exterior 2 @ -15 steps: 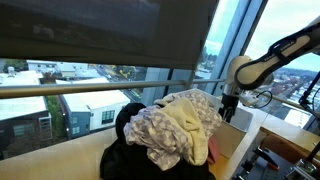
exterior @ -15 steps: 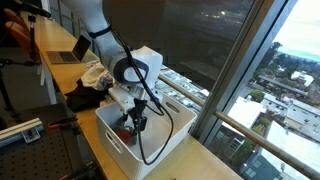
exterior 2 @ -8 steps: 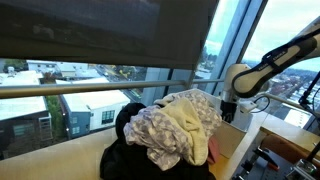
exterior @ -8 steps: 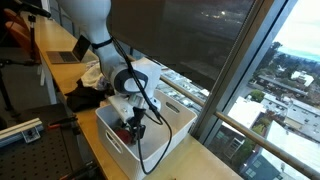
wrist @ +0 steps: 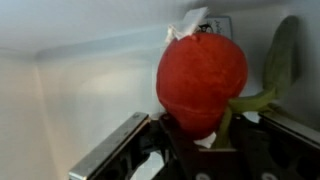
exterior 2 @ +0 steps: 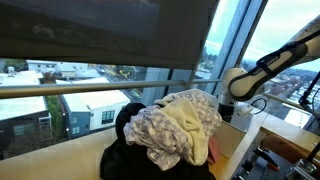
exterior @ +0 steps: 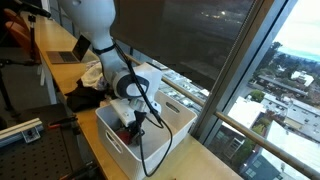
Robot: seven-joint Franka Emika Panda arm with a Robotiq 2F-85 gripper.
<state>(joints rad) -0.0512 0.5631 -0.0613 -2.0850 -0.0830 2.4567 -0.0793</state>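
**Closed in on the red fruit down in the bin**

Reaching down into the white rectangular plastic bin (exterior: 108, 141) with the black two-finger gripper (exterior: 131, 121), and lower in it than a second ago, going by an exterior view. Spread wide back then. Now drawn in with the jaws against both flanks of the round red toy-like fruit (wrist: 200, 78), grasping it as far as the wrist view tells. No telling how firm the hold is.

Reads as the moment of taking hold. No sign of a lift yet: still deep in the bin, close to its pale inner wall (wrist: 80, 90).

Hard to speak of a long axis on something so nearly round. At most a little taller than wide in the wrist view, running from the base between the jaws up toward the far wall of the bin. Topped at that far end by a white paper-like tag (wrist: 196, 19). Marked at the lower right by a green leafy stem (wrist: 266, 92), which curves away to the right and up, so pointing rightward with its stem side.

Standing right of a heap of crumpled clothes (exterior 2: 175, 125), along the window.
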